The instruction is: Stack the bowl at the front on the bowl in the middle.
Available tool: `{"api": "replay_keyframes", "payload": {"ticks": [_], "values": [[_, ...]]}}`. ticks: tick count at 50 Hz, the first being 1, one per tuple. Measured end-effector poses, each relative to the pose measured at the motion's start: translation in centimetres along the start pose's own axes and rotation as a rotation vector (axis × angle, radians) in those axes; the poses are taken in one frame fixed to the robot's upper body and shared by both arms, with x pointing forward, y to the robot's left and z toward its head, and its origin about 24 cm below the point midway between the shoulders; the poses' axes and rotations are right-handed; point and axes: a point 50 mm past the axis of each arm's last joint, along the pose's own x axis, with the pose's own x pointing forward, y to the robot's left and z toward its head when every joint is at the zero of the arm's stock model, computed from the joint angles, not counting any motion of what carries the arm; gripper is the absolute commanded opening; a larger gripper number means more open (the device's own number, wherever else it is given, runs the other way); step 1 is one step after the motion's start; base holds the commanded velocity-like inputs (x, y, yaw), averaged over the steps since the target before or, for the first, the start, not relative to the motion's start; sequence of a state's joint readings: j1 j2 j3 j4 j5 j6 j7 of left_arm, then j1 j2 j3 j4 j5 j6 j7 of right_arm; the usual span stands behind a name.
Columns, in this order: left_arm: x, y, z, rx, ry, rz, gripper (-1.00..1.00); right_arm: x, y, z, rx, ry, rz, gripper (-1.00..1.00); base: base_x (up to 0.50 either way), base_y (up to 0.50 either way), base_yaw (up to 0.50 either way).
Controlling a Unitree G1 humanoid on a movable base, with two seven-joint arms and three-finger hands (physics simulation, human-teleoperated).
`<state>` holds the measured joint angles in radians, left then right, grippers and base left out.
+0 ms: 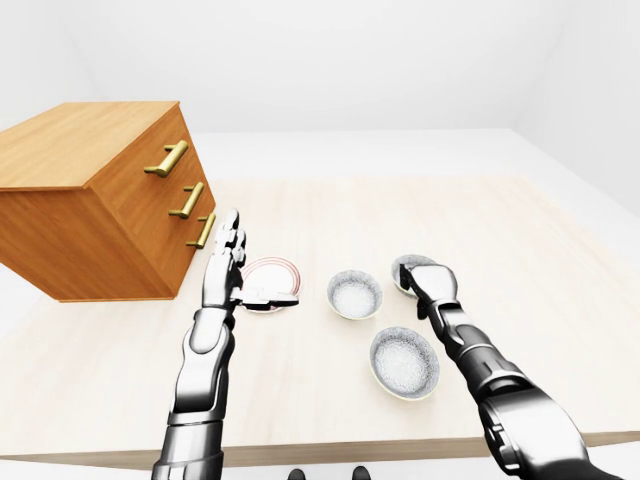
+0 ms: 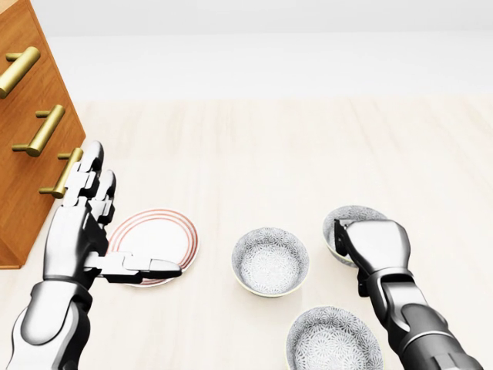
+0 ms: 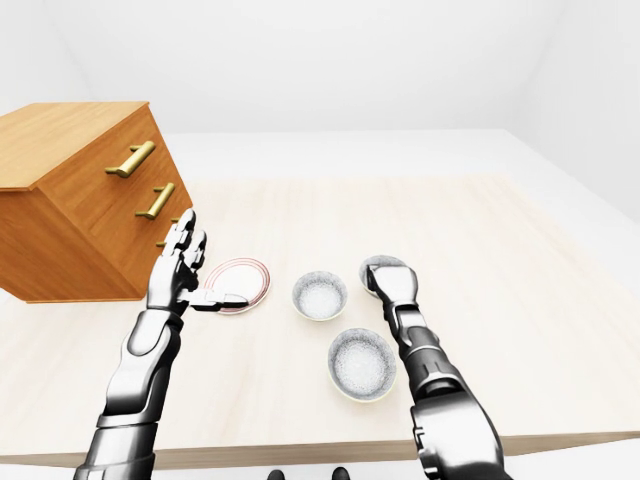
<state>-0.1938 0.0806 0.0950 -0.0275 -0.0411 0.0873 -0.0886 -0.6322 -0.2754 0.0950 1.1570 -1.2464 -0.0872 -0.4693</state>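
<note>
Middle bowl on the surface. To its right, a second bowl lies under the right hand, whose fingers curl over its rim; a grip cannot be told. A third bowl lies below-right. To its left, the left hand has its fingers spread open, over a plate.

On the table, the right hand lies over the rightmost bowl and covers most of it. Only the upper arc of the rim and a sliver toward the head view's left show. The hand's fingers are folded out of sight under its back, so whether they grip the rim cannot be told. The bowl nearest the table's near edge is cut by the head view's bottom edge. The left hand hides a strip of the plate under its thumb. The chest of drawers runs off the head view's left and top edges.
</note>
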Motion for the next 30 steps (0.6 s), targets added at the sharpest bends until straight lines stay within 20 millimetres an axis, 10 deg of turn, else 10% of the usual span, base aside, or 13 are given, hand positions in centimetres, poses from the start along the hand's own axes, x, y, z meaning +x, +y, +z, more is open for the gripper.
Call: {"api": "replay_keyframes", "payload": {"ticks": [30], "values": [[-0.2, 0.4, 0.2, 0.002, -0.010, 0.010, 1.00, 0.3, -3.9, 0.0, 0.117, -0.019, -0.065, -1.00, 0.00, 0.00, 0.00]]}}
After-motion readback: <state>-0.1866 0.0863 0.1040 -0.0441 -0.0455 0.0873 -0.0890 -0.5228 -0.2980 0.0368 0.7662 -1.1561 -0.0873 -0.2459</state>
